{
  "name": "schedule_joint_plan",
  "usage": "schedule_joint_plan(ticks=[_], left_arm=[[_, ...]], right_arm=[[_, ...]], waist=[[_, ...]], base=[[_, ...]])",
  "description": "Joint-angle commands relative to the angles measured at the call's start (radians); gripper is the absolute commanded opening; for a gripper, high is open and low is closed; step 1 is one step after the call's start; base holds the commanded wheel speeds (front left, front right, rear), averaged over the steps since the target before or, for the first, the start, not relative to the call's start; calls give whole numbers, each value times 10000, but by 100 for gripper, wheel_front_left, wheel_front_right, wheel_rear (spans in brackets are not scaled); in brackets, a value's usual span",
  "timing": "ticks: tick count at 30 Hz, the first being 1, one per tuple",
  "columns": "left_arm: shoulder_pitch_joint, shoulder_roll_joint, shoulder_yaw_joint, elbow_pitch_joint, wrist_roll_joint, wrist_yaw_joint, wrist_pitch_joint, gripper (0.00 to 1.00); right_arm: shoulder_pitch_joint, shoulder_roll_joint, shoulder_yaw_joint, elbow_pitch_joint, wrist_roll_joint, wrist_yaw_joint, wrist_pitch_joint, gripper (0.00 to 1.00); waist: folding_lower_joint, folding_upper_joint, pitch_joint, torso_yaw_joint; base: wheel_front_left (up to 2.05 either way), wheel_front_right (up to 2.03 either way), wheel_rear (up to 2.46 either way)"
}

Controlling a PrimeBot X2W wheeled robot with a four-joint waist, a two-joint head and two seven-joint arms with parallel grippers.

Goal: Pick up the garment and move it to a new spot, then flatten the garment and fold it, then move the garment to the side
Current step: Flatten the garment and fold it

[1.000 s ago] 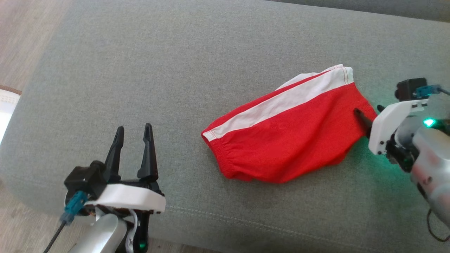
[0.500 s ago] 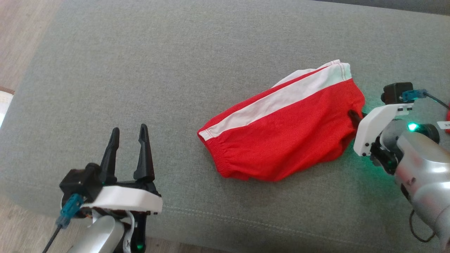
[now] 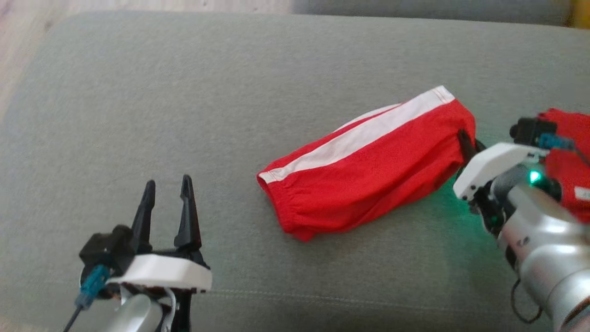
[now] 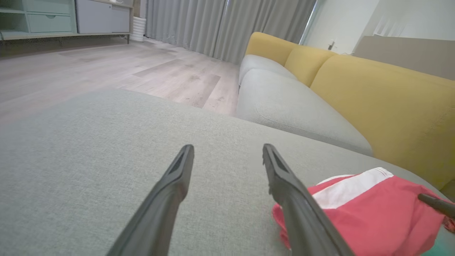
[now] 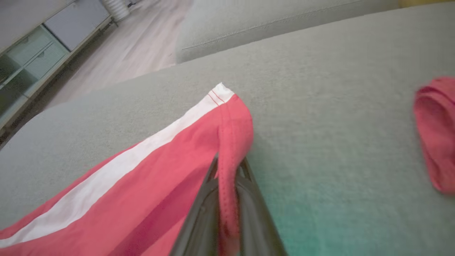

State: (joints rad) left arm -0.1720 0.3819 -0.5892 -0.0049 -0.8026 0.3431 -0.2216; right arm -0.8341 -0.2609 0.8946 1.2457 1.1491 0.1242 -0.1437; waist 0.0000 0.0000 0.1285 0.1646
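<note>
We're looking at the grey cushion point(image 3: 184, 92), w/ the camera view shifted vs. a sec ago. The red garment point(image 3: 368, 184) w/ its white stripe is lying right of centre on it. Its right end is now drawing taut, so it's looking narrower than before. Our right gripper point(image 3: 463, 138), fingers apart around that end a sec ago, is now pinching the hem btwn closed fingers point(image 5: 202, 213). Our left gripper point(image 3: 167, 182) is hovering near-left, fingers spread, holding nothing, well apart from the garment. A second red cloth point(image 3: 569, 138) is showing far right.
</note>
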Motion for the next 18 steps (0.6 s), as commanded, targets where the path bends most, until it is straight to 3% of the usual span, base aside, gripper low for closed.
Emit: schedule_joint_plan(ticks=[1, 11, 18], left_arm=[[-97, 248, 387, -266, -59, 73, -130, 100], [258, 237, 351, -267, -129, 137, -149, 100], [463, 303, 304, -339, -143, 176, -142, 100]], right_arm=[[470, 195, -115, -63, 189, 65, -499, 0], [1899, 726, -730, -249, 465, 65, -1152, 0], [2508, 619, -2036, -888, -185, 65, -1177, 0]], waist=[[0, 0, -371, -566], [0, 0, -897, -1309], [0, 0, -1149, -1448]], base=[[0, 0, 0], [0, 0, 0], [0, 0, 0]])
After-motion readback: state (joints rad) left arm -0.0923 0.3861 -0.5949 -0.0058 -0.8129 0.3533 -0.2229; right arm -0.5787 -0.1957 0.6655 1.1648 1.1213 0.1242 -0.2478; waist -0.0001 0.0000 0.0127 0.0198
